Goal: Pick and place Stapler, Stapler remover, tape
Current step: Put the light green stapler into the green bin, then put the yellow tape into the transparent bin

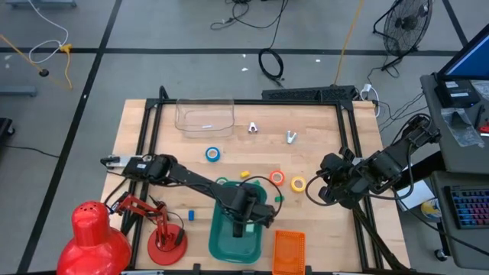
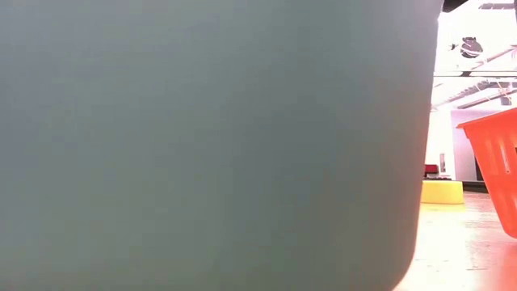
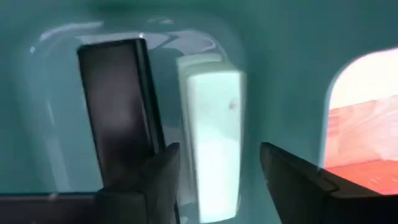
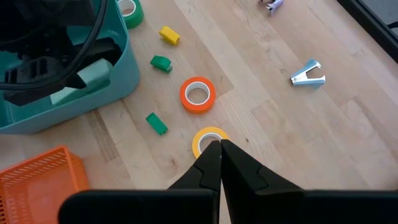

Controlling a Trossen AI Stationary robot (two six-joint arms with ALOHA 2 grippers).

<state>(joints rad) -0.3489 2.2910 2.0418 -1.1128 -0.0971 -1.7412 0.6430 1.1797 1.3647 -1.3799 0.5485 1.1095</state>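
Observation:
My left gripper (image 3: 219, 155) stands open, pointing down inside the teal bin (image 1: 221, 243). Its fingers flank a pale mint stapler (image 3: 211, 124) that lies on the bin floor beside a black stapler (image 3: 117, 102). A gap shows between the stapler and one finger (image 3: 292, 180). My right gripper (image 4: 219, 149) is shut and hangs in the air over the yellow tape roll (image 4: 208, 137). The orange tape (image 4: 198, 94), green tape (image 4: 129, 11) and blue tape (image 1: 212, 154) lie flat on the table. A stapler remover (image 4: 308, 73) lies farther back, with a second one (image 1: 252, 127) to its left.
An orange basket (image 1: 289, 250) stands right of the bin at the near edge. A clear container (image 1: 205, 114) sits at the far edge. Small yellow (image 4: 168, 35) and green blocks (image 4: 160, 63) lie near the bin. A red lamp (image 1: 95, 237) stands at the near left.

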